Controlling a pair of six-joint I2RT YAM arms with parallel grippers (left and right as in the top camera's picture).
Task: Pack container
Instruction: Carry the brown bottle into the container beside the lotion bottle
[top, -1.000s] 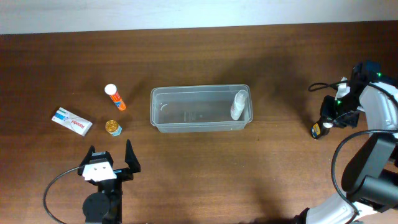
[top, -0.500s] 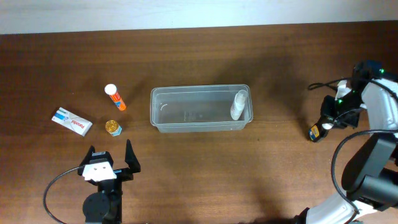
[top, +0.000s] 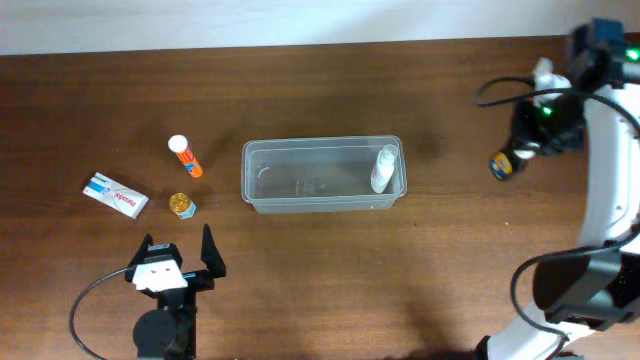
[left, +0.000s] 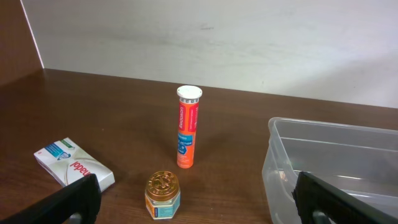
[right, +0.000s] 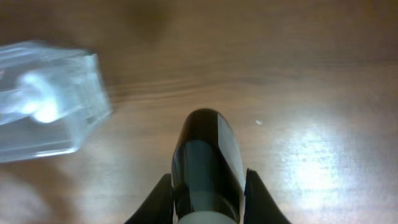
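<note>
The clear plastic container (top: 322, 175) lies mid-table with a white bottle (top: 383, 168) inside at its right end; both show blurred in the right wrist view (right: 50, 93). My right gripper (top: 512, 158) is shut on a dark bottle (right: 207, 163) with a yellow label and holds it above the table, right of the container. My left gripper (top: 178, 262) is open and empty near the front left. Ahead of it stand an orange tube (left: 188, 127) and a small gold-lidded jar (left: 163, 195), with the container's left end (left: 329, 168) to the right.
A white and blue box (top: 116, 194) lies at the far left, also in the left wrist view (left: 73, 163). The orange tube (top: 185, 156) and jar (top: 181, 205) stand left of the container. A pale wall runs along the table's back edge.
My right gripper has lifted the dark bottle off the table and moved it toward the back and slightly left. The left arm has not moved.
</note>
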